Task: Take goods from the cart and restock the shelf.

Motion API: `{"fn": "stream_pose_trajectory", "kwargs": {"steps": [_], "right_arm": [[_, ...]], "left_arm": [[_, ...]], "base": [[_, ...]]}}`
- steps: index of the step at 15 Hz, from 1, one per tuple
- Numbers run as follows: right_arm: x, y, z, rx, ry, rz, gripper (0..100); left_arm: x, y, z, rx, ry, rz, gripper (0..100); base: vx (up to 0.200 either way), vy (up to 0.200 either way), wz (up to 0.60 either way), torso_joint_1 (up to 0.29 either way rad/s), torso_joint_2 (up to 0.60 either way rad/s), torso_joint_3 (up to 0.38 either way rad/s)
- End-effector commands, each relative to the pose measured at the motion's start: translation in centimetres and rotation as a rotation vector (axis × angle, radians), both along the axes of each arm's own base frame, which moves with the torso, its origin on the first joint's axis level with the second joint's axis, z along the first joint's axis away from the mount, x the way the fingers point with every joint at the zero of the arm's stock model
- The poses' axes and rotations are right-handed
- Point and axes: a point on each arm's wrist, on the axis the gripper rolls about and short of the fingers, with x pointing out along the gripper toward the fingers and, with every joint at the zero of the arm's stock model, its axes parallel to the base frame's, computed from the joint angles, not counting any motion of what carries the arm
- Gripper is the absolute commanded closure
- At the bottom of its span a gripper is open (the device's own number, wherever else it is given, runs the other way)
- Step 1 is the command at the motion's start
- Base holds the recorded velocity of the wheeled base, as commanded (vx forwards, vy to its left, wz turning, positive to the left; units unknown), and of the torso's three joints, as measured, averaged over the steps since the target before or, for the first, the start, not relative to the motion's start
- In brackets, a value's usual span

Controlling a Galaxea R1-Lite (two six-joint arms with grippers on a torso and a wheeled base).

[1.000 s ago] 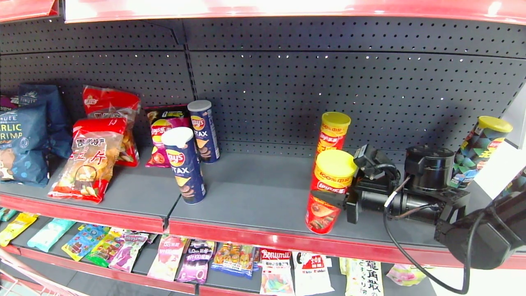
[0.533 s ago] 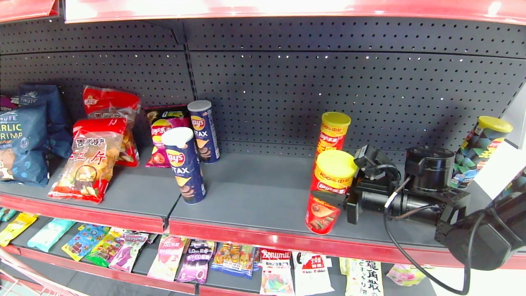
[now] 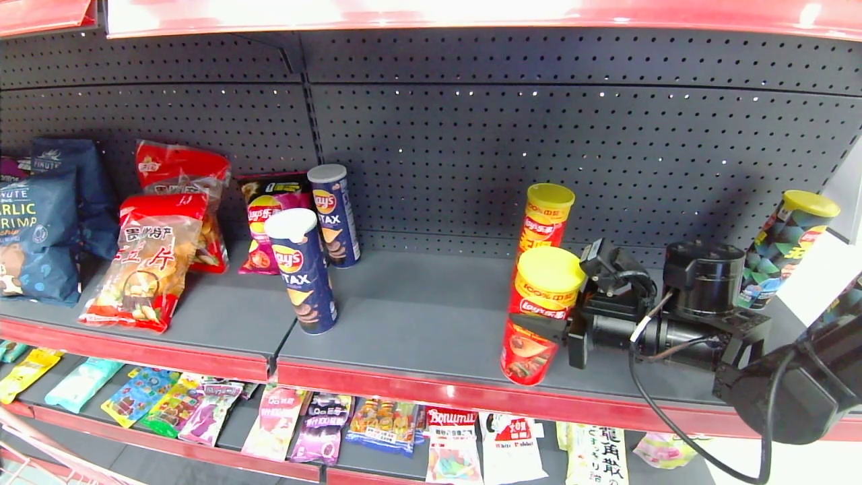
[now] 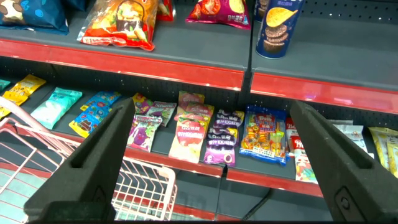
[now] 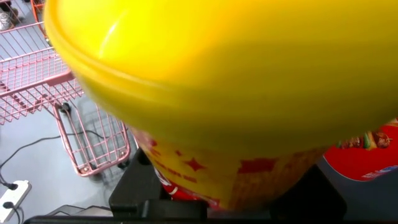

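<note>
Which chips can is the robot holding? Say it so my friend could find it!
Find the gray shelf with the red front edge and look at its right half. Two red chip cans with yellow lids stand there, one behind the other. It's the front can, with the black right claw clamped around it; the back can stands free.

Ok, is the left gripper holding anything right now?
No, the left gripper's black padded fingers stand wide apart with nothing between them, the pink wire cart visible beyond.

Left tool [image 4: 212, 102] black, wedge fingers [image 4: 93, 162]; right arm [image 3: 673, 333] black, cabled.
</note>
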Motion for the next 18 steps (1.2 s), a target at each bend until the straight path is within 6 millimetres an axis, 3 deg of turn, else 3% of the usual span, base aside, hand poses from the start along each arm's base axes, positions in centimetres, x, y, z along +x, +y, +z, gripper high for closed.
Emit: {"fn": "stream_pose_trajectory", "kwargs": {"steps": [1,7,8,18], "right_arm": [[-0.09,0.06,-0.21,-0.004,0.008,0.002,100],[-0.23,0.26,-0.51,-0.009,0.016,0.01,100],[-0.2,0.32,-0.57,-0.011,0.015,0.013,0],[-0.61,0.0,-0.54,-0.012,0.018,0.003,0]], "left_arm": [[-0.01,0.0,0.01,0.0,-0.001,0.0,0],[-0.01,0.0,0.01,0.0,-0.001,0.0,0],[-0.01,0.0,0.01,0.0,-0.001,0.0,0],[0.01,0.0,0.01,0.0,0.001,-0.001,0]], "base": [[0.0,0.0,0.0,0.0,0.0,0.0],[0.0,0.0,0.0,0.0,0.0,0.0],[0.0,0.0,0.0,0.0,0.0,0.0],[0.0,0.0,0.0,0.0,0.0,0.0]]}}
